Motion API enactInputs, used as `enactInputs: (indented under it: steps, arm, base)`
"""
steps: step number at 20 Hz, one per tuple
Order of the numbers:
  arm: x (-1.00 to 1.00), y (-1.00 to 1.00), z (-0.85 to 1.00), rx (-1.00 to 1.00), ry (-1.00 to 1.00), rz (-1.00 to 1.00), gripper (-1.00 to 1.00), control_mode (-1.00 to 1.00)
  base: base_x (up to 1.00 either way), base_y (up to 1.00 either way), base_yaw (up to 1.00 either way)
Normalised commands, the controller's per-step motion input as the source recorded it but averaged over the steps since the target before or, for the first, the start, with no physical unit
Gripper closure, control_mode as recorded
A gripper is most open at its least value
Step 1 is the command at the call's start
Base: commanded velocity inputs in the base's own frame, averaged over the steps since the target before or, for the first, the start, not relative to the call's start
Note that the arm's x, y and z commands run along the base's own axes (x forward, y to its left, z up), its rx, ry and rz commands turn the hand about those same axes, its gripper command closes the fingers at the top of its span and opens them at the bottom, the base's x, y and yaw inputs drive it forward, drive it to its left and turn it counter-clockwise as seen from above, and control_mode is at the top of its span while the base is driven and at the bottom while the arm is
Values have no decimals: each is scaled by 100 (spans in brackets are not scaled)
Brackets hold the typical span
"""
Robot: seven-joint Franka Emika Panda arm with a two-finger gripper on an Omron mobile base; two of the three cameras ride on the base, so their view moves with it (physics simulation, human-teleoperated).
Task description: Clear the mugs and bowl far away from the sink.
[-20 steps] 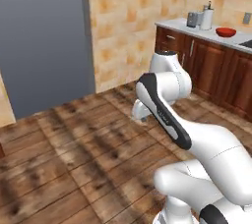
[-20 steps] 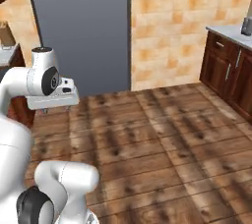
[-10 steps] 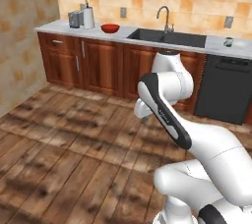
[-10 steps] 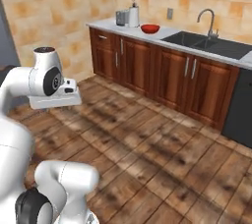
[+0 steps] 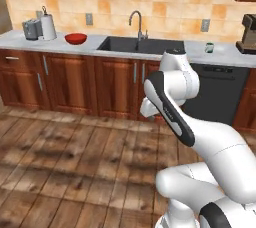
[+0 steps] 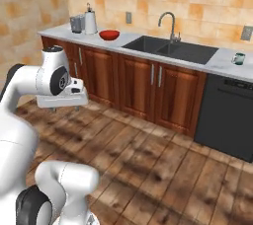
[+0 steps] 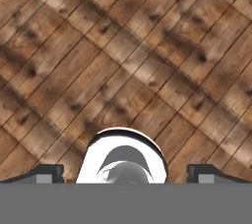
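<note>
My jaws (image 7: 123, 175) stood wide apart and held nothing, pointed down at the wooden floor (image 7: 123, 61), with the white, rounded part of my own base showing between the two tips. The arm was folded close over my base, well back from the desk (image 5: 60, 42), so none of the task's things was within reach.

Nothing of the task looked done as far as I could judge. The red bowl (image 5: 75, 38) sat on the desk far ahead of my jaws and off to their left, near the left edge of the black sink (image 5: 140, 45), with a toaster (image 5: 31, 29) and a paper towel roll (image 5: 48, 26) beyond it further left. One mug (image 5: 209, 48), pale with a greenish look, stood on the desk ahead and to the right of my jaws, on the far side of the sink from the bowl, above the dark dishwasher (image 5: 215, 92). The right base view showed the same layout: bowl (image 6: 109, 35) left of the sink (image 6: 170, 50), mug (image 6: 238, 58) right of it. I could not pick out the second, squat white mug at this range.

So everything remained: I judged I had to bring the base up to the desk, then take the bowl and each mug in turn and set them down well away from the sink. The mug near the coffee machine (image 5: 247, 33) might already be fairly far from the basin, though I could not tell whether far enough.
</note>
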Motion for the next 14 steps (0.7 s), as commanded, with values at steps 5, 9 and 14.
enactInputs:
  steps: [5,9,14]
  arm:
    - [0,0,0,0,0,0,-100,100]
    - [0,0,0,0,0,0,-100,100]
    - [0,0,0,0,0,0,-100,100]
  base:
    - [100,33,-21]
    - [100,46,-23]
    - [100,54,-25]
